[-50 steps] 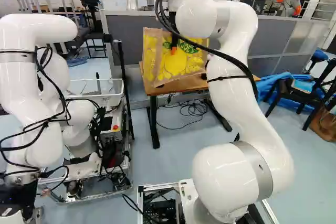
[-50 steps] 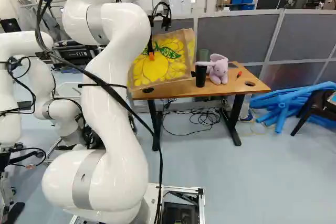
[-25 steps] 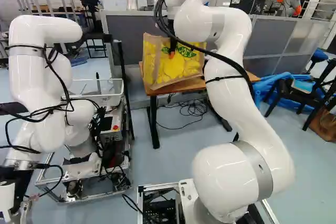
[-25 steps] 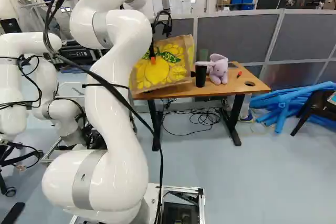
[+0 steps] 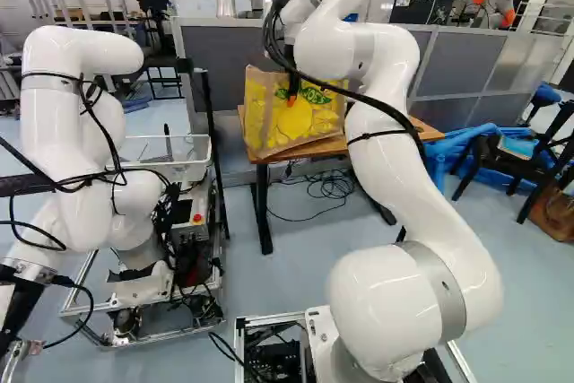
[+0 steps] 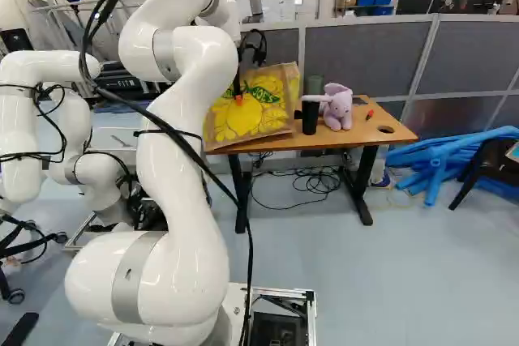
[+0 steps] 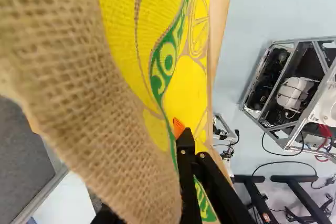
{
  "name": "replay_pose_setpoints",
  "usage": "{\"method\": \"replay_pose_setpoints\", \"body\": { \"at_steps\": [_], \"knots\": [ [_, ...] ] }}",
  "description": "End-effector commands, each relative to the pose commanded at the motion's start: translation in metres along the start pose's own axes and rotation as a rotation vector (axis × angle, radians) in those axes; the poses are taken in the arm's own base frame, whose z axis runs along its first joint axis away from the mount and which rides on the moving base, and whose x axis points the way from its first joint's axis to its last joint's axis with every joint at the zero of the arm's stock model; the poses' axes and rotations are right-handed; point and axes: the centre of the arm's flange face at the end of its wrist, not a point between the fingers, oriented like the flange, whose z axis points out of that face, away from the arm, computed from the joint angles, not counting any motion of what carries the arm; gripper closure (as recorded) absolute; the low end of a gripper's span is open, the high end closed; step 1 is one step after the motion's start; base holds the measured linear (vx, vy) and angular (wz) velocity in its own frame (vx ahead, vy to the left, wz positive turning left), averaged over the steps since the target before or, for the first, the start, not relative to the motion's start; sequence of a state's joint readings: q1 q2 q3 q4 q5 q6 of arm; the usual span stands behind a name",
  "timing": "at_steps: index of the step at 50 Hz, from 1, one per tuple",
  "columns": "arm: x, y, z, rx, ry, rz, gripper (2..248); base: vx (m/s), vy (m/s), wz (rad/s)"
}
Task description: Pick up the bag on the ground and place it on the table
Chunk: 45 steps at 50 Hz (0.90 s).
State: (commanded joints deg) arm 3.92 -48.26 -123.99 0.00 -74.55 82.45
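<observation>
Burlap bag [image 6: 263,111] appears down on tabletop [image 6: 365,131], claw [image 6: 238,96] grasping its upper part; I judge carry nearly done, steadying and letting go left.

Bright light all round, with glare (small glossy patches) on the white arm [image 6: 182,160].

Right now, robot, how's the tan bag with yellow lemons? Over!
Black two-fingered gripper shut on bag. Bag at brown wooden table, unclear if resting. Black cylindrical cup and lilac plush elephant close by.
</observation>
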Motion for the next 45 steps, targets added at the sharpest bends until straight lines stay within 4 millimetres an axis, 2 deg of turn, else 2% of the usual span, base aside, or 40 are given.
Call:
{"method": "replay_pose_setpoints", "body": {
  "at_steps": [32,45],
  "knots": [
    [0.002,-0.015,0.051,-0.058,-0.008,0.000,226,0.000,0.000,0.000],
    [0.002,-0.017,0.058,-0.065,-0.009,0.000,226,0.000,0.000,0.000]
  ]
}}
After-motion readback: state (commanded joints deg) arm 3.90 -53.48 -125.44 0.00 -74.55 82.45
